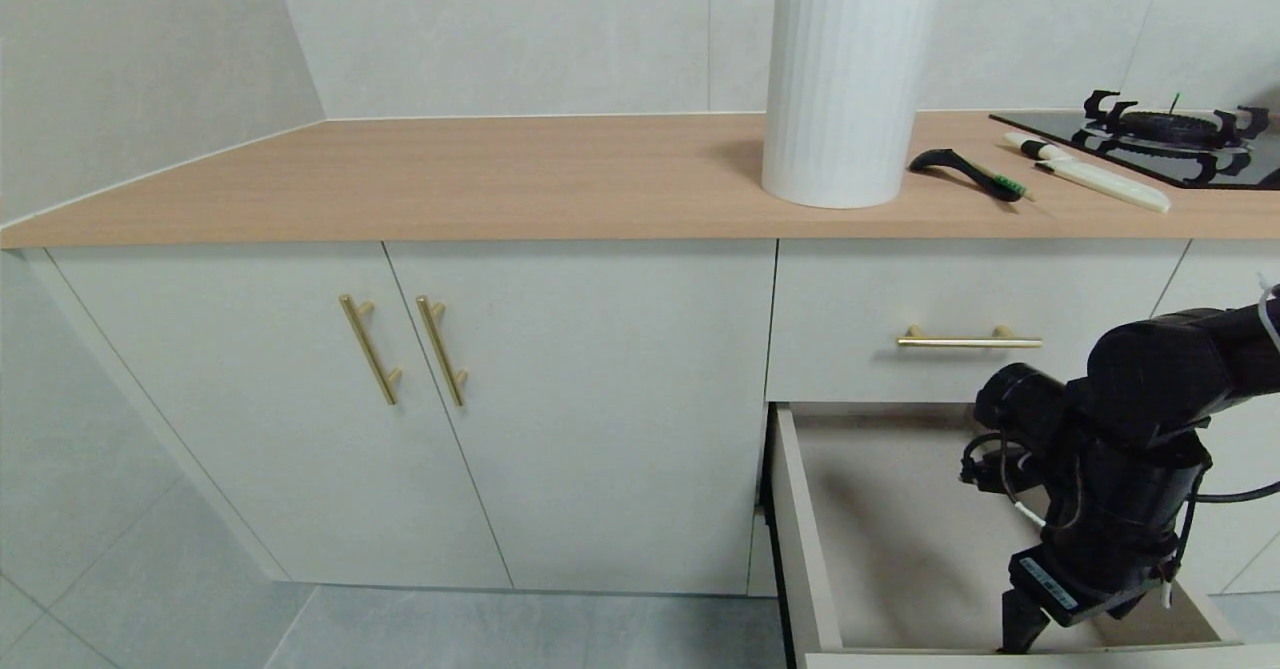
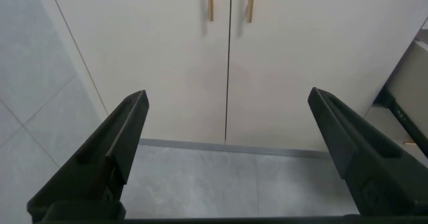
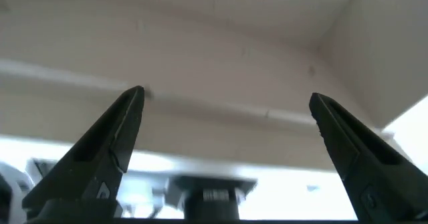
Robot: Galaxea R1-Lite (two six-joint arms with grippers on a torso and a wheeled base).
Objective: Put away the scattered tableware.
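Low over the drawer [image 1: 800, 519] hangs the right gripper [image 3: 225, 97], label [image 1: 1050, 581] unreadable.

Lighting is bright, even and diffuse, from overhead. The white canister [image 1: 848, 89] throws a soft shadow leftward on the countertop [image 1: 450, 174]. The open drawer [image 1: 880, 539] is unevenly lit inside, dimmer under the cabinet front. The right wrist view shows a washed-out bright band.

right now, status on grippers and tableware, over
Left gripper open, facing cabinet doors. Right gripper open, at the open drawer. Knife and black-handled tool on counter, untouched. White canister stands beside them.
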